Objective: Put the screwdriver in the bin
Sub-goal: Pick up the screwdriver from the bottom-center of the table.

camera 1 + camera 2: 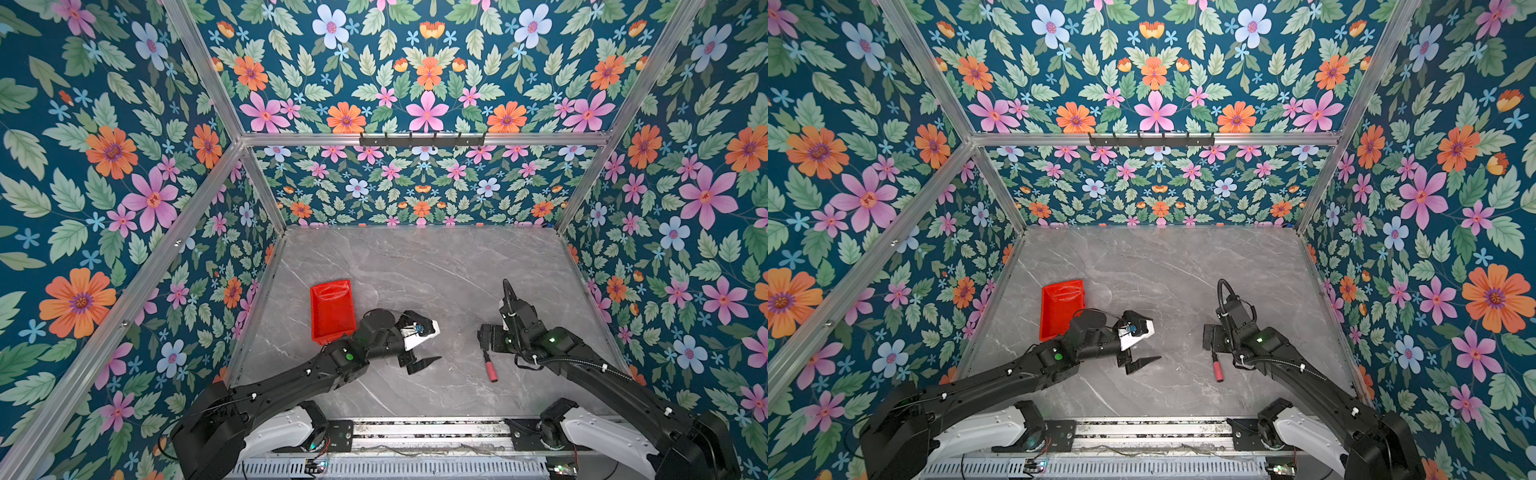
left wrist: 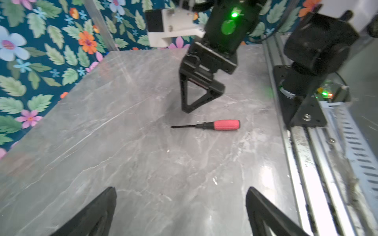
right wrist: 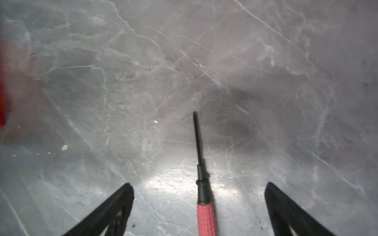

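Reaching is judged to be the step in hand, since nothing is lifted off the counter (image 1: pixel 415 266) and nothing is gripped.

The bin (image 1: pixel 332 309) is seen in both top views (image 1: pixel 1061 307) lying flat and empty on the robot's left half of the counter. Its near corner is hidden behind the left arm.

The left end effector (image 1: pixel 434 343) is held well above the counter just beside the bin, turned toward the middle, with its jaws spread wide and nothing between them. The same wide gap is shown in the left wrist view (image 2: pixel 180 190).

The right end effector (image 3: pixel 198 185) is pointed down over the counter, its jaws likewise spread. Its tips do not touch the surface.

The screwdriver (image 1: pixel 489 368) lies flat on the robot's right half of the counter, well apart from the bin. In the right wrist view it (image 3: pixel 201 175) is framed between the open jaws, untouched by either, with the shaft pointing away and the handle running out of frame. In the left wrist view it (image 2: pixel 214 125) is seen just beside one right fingertip.

Next, a short descent and a closing across the handle or collar would be called for, the thin shaft being a poorer hold. A lift and a carry across to the bin would then be needed, with the left end effector to be cleared on the way.
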{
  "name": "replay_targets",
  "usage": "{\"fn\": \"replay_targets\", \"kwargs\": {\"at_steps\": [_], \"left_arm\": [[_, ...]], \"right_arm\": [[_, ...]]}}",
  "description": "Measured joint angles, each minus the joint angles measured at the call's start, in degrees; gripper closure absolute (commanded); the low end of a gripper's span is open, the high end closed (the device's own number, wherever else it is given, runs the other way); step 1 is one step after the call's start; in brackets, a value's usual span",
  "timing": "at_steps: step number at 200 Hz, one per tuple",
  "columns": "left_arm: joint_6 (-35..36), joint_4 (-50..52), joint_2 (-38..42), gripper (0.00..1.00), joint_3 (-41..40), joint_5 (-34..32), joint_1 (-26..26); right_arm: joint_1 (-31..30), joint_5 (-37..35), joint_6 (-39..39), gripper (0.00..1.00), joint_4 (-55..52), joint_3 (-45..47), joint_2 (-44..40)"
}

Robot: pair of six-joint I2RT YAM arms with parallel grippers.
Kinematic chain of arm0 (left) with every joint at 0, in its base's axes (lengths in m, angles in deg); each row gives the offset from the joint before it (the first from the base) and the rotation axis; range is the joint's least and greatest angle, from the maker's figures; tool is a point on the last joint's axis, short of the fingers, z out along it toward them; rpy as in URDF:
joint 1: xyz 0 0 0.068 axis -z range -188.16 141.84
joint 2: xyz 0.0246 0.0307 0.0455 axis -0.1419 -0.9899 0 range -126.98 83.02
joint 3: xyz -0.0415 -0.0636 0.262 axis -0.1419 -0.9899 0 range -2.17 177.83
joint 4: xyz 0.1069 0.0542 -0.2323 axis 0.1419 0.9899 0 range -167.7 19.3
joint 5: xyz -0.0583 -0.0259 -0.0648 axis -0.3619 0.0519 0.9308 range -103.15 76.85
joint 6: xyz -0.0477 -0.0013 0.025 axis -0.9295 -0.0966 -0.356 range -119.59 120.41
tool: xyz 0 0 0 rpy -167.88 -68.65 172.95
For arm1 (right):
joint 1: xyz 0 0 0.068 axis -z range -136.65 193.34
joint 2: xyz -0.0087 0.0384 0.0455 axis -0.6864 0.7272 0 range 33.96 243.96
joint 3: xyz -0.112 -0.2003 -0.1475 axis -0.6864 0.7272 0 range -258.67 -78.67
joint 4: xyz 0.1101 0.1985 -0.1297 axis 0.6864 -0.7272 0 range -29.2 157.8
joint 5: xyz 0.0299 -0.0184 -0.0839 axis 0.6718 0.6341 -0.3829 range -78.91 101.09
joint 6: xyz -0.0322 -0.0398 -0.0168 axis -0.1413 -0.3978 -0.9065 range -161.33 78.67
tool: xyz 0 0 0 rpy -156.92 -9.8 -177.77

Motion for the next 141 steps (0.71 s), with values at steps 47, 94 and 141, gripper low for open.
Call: {"fn": "replay_targets", "kwargs": {"at_steps": [47,94,141], "left_arm": [[-0.02,-0.31,-0.83,0.0,-0.26,-0.09,3.23],[-0.55,-0.52,-1.22,0.0,-0.42,-0.37,3.76],[-1.14,-0.48,-0.83,0.0,-0.74,-0.81,4.0]], "right_arm": [[-4.09,0.79,3.15,0.02,-2.69,-0.76,8.41],[-5.38,1.36,4.81,0.29,-2.78,-2.19,17.18],[-5.38,2.97,5.11,0.51,-1.07,-1.99,20.61]]}}
